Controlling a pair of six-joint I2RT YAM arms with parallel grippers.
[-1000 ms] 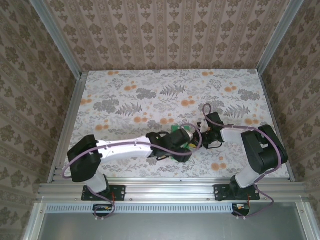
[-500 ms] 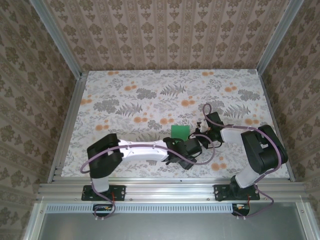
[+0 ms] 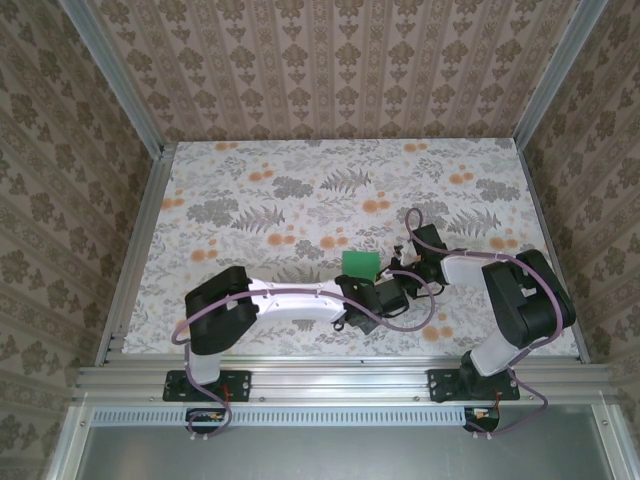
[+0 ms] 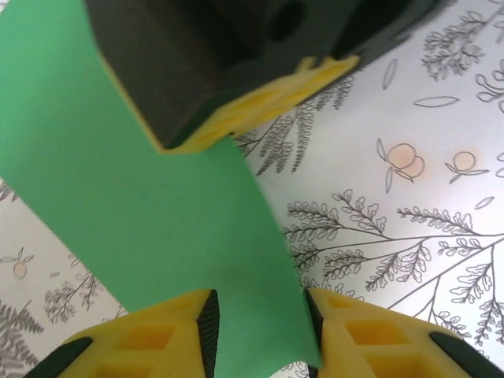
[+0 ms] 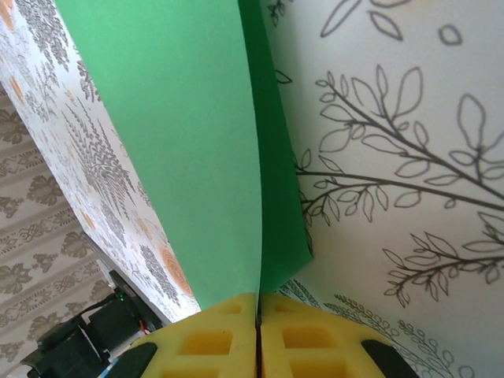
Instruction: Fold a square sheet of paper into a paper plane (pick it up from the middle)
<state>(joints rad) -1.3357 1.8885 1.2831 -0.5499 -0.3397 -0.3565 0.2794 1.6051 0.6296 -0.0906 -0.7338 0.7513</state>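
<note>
Your right gripper (image 5: 258, 303) is pinching the square sheet of paper (image 5: 197, 118) with its yellow pads pressed together. The sheet is sitting near the front middle of the floral table (image 3: 300, 180), between both grippers. Your left gripper (image 4: 258, 315) is facing it with jaws narrowly parted, the green paper running through the gap.
</note>
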